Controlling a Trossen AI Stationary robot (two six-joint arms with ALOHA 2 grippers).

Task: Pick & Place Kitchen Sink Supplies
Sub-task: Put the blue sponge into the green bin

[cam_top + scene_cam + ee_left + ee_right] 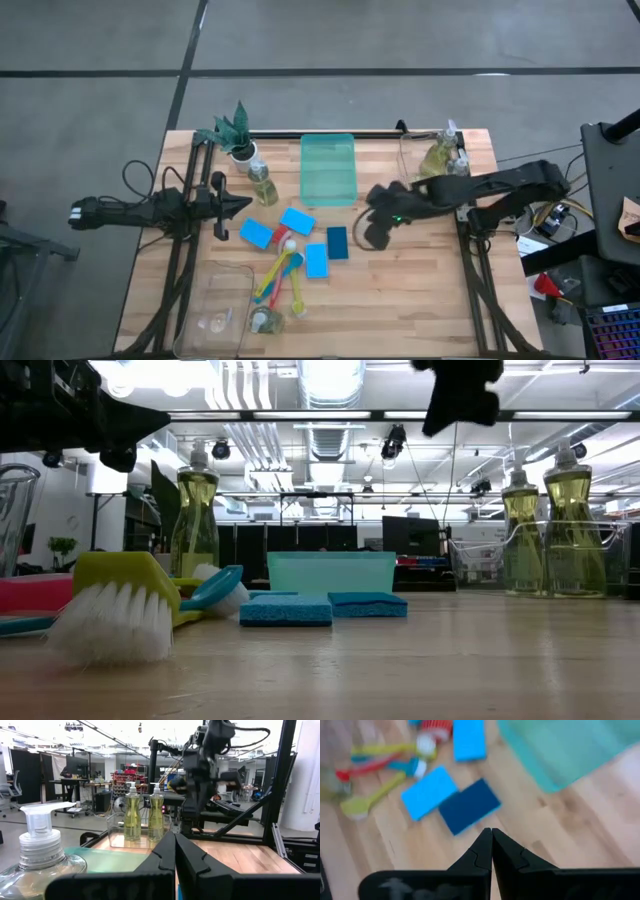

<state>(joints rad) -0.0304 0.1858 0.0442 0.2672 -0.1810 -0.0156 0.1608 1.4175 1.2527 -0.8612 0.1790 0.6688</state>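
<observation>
Right gripper [491, 837] hangs closed and empty high up and to the right of the dark blue sponge [469, 805] (soft, light, squishy), so pinch its long edges.

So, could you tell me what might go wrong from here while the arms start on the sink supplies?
1. The right end effector hangs shut high up and to the right of the dark blue sponge, which lies right against a lighter blue sponge; a grasp could drag both.
2. The brushes lie crossed in a pile, so lifting one may shift the others.
3. The shut left end effector sits close to a soap bottle; a swing might tip it.
</observation>
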